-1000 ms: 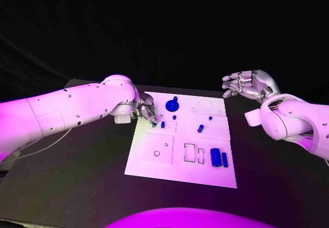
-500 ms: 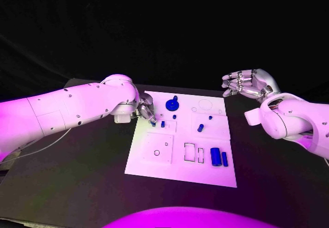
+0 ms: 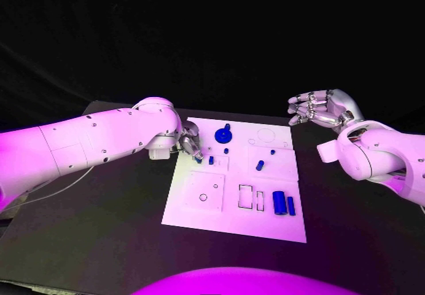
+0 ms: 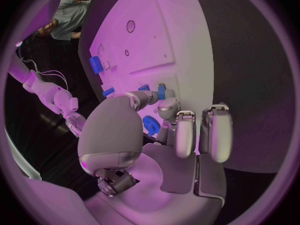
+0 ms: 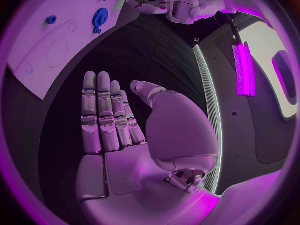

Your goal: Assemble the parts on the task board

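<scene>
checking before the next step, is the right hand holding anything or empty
Empty. The right hand is open, its fingers straight and side by side with nothing in the palm, raised off the task board.

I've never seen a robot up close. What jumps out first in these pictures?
The white task board in the middle of the black table, dotted with small blue parts. The left hand reaches down at the board's far left edge, while the right hand hovers empty beyond its far right corner.

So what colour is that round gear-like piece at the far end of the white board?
Blue. The gear shows best in the right wrist view.
</scene>
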